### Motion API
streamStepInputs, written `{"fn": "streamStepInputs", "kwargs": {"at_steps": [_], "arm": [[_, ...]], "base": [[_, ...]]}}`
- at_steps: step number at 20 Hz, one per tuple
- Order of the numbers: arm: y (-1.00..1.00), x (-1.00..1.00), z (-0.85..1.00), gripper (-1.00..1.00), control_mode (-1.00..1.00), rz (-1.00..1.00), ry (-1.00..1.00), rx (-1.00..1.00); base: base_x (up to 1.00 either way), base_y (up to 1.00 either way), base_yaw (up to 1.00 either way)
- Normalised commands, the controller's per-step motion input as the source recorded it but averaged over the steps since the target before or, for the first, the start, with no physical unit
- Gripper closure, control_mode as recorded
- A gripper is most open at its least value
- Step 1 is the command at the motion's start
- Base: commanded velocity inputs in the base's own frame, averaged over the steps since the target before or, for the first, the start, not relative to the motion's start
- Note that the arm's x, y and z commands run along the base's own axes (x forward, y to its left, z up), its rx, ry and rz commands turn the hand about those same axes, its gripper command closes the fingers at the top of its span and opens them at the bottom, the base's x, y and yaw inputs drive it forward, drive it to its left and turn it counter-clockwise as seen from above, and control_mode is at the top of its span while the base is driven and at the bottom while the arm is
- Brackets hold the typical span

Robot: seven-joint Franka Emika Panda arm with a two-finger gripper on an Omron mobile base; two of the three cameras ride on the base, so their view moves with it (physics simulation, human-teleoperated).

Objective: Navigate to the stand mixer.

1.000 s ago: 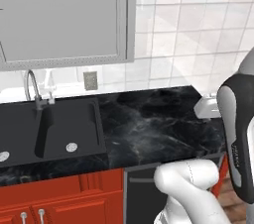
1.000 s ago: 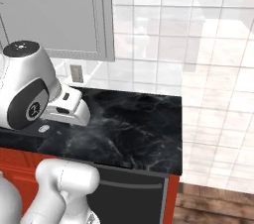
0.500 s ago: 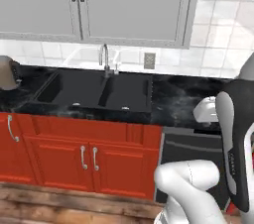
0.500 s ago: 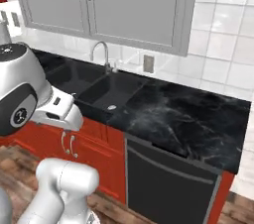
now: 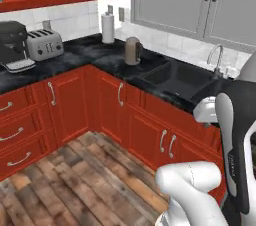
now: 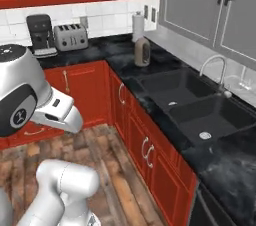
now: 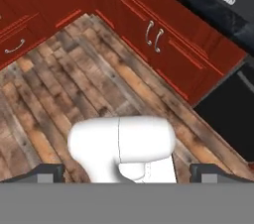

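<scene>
Left base view isn't showing any stand mixer I can identify; toaster (image 5: 45,44) and coffee machine (image 5: 15,45) are sitting on the corner worktop (image 5: 85,55), paper towel roll (image 5: 108,27) behind. Sink (image 6: 200,102) lying right. Hand state: open and empty.

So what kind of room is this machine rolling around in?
A home kitchen, rendered rather than real: red cabinets under a dark stone counter, a double sink with a faucet, plus a toaster and coffee maker.
</scene>
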Motion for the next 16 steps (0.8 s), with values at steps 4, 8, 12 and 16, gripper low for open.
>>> {"fn": "streamStepInputs", "kwargs": {"at_steps": [4, 8, 12, 16], "arm": [[0.0, 0.0, 0.0, -1.0, 1.0, 0.0, 0.0, 0.0], [0.0, 0.0, 0.0, -1.0, 1.0, 0.0, 0.0, 0.0], [0.0, 0.0, 0.0, -1.0, 1.0, 0.0, 0.0, 0.0], [0.0, 0.0, 0.0, -1.0, 1.0, 0.0, 0.0, 0.0]], "base": [[-0.23, 0.0, 1.0], [-0.17, -0.08, 0.94], [0.0, -0.13, 0.7], [0.0, -0.1, 0.45]]}}
